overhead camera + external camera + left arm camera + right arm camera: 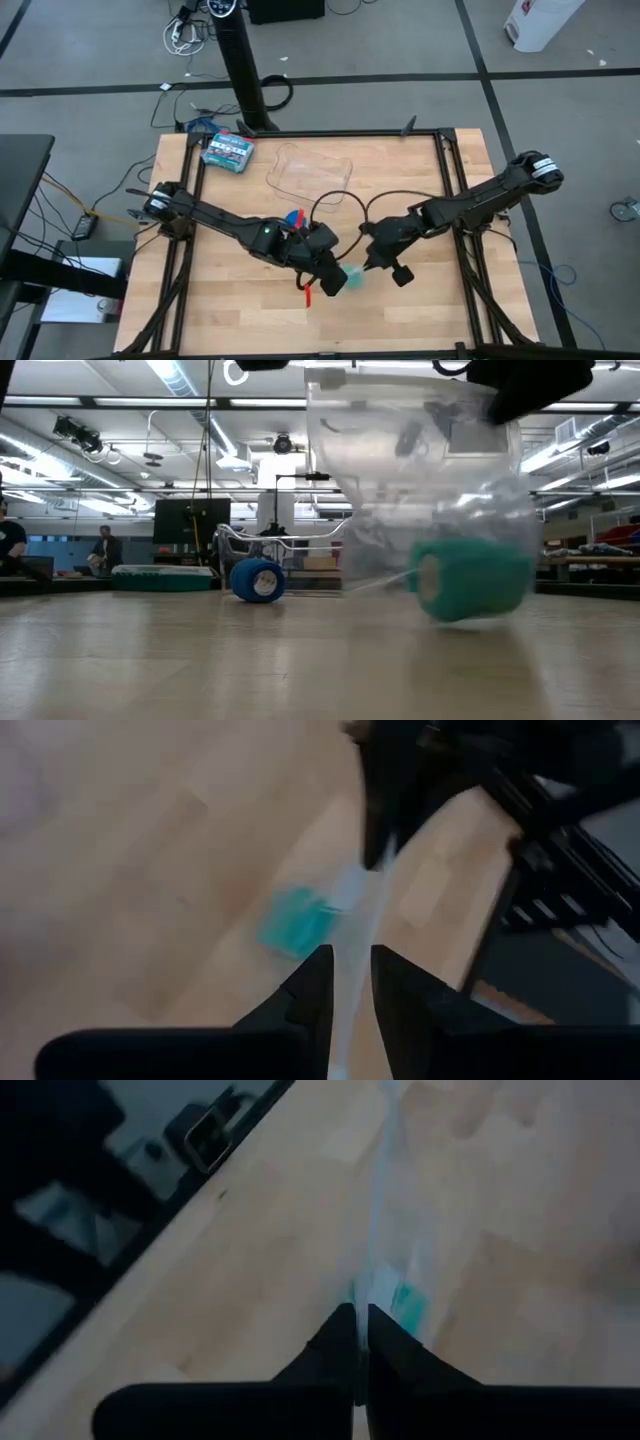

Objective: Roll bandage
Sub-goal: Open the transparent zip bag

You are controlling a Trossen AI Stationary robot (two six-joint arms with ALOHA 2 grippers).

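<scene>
The bandage is a small blue roll (pixel 257 580) resting on its rim on the table, also seen in the high view (pixel 293 217), and no gripper touches it. Near the table's middle my left gripper (pixel 350 975) and my right gripper (pixel 360 1320) face each other, the left part open and the right shut on a clear plastic bag (pixel 430 480). A teal-green roll (pixel 470 575) sits in the bag's bottom. I cannot tell whether the teal roll touches the table. My left gripper has a strip of the clear bag's film (pixel 352 945) between its two fingers and comes at it slanting down from the table's left. The film runs on to the other gripper. My right gripper pinches the bag's film (pixel 378 1285) between its shut fingertips, slanting down from the table's right. The bag hangs below the fingers with the teal roll in it.
A green-and-white box (pixel 228 150) lies at the far left of the table. A clear plastic tray (pixel 310 168) lies at the far middle. A red thing (pixel 308 295) lies by the left gripper. Black rails (pixel 450 180) run along the table's sides.
</scene>
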